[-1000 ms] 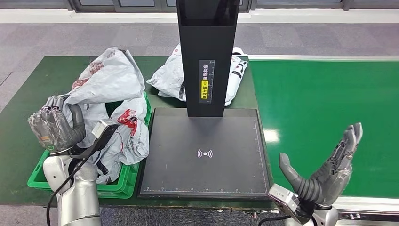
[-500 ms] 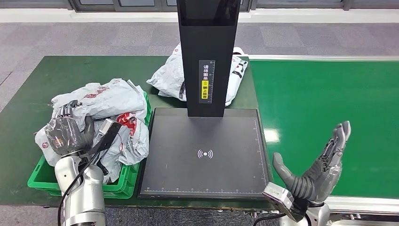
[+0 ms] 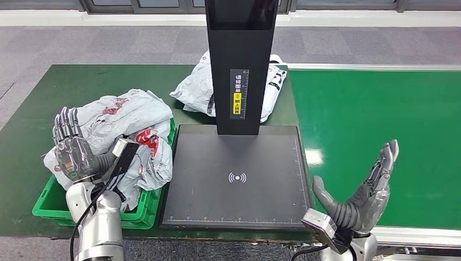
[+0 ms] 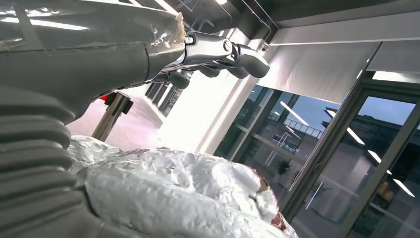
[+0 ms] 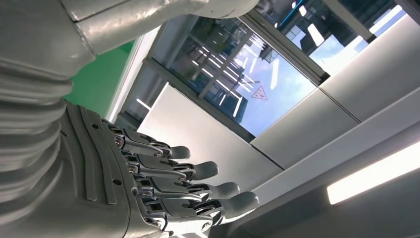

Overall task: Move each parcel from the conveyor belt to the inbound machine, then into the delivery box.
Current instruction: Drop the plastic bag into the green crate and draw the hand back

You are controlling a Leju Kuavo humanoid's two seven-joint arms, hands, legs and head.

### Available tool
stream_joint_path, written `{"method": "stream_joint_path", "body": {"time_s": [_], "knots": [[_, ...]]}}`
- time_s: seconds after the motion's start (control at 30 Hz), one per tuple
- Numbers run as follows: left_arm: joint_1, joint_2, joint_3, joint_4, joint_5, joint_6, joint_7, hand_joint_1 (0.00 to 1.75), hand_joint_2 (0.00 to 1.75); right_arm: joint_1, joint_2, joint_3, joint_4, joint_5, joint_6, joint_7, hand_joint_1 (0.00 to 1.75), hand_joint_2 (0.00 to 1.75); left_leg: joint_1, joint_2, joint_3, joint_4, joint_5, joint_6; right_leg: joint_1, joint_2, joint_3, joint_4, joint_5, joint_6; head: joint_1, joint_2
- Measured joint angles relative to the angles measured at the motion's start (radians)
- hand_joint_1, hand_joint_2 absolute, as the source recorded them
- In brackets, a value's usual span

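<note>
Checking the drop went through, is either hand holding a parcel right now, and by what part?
Nothing is held: left hand is open above the crumpled white plastic parcel; right hand is open too.

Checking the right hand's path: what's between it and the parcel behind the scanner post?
Head view: the inbound machine's black platform and upright post lie between the right hand and that parcel.

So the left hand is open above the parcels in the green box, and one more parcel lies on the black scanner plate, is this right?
Not quite. The scanner plate is bare in the head view. The other parcel lies on the dark green table behind the plate, beside the machine's black column. The rest holds: the left hand is open above the parcels in the green box.
</note>
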Motion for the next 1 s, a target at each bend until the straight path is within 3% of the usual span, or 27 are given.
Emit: {"method": "stream_joint_path", "body": {"time_s": [0.17,0.53,0.67,0.87,1.0], "knots": [[0.002,0.000,-0.001,-0.005,0.027,0.000,-0.020,0.00,0.00,-0.001,0.000,0.000,0.005,0.000,0.000,0.001,0.00,1.75,0.000,0.000,0.000,0.000,0.000,0.000,0.000,0.000,0.000,0.000,0.000,0.000,0.000,0.000],[0.039,0.002,-0.065,-0.150,0.309,0.001,-0.150,0.00,0.00,-0.004,0.000,0.000,0.020,0.000,0.000,-0.002,0.00,1.75,0.000,0.000,-0.001,0.000,0.000,0.000,0.000,-0.001,0.000,0.000,0.000,0.000,0.000,0.000],[0.075,0.010,-0.133,-0.247,0.456,0.001,-0.184,0.00,0.00,-0.005,0.000,0.000,0.028,0.012,0.000,-0.010,0.00,1.75,0.000,-0.001,-0.001,0.000,0.000,0.000,0.000,-0.001,0.000,0.000,0.000,0.000,0.000,0.000],[0.119,0.026,-0.258,-0.396,0.523,0.001,-0.189,0.00,0.00,-0.010,0.000,-0.003,0.047,-0.001,0.000,-0.012,0.00,1.75,0.000,-0.002,-0.001,0.000,0.000,0.000,0.000,-0.002,0.000,0.000,-0.001,0.001,0.000,0.000],[0.160,0.042,-0.370,-0.492,0.622,0.001,-0.190,0.00,1.75,-0.011,0.000,-0.006,0.054,-0.019,0.000,-0.012,0.00,1.75,0.000,-0.002,-0.001,0.000,0.000,0.000,0.000,-0.002,0.000,0.000,-0.001,0.001,0.000,0.000]]}}
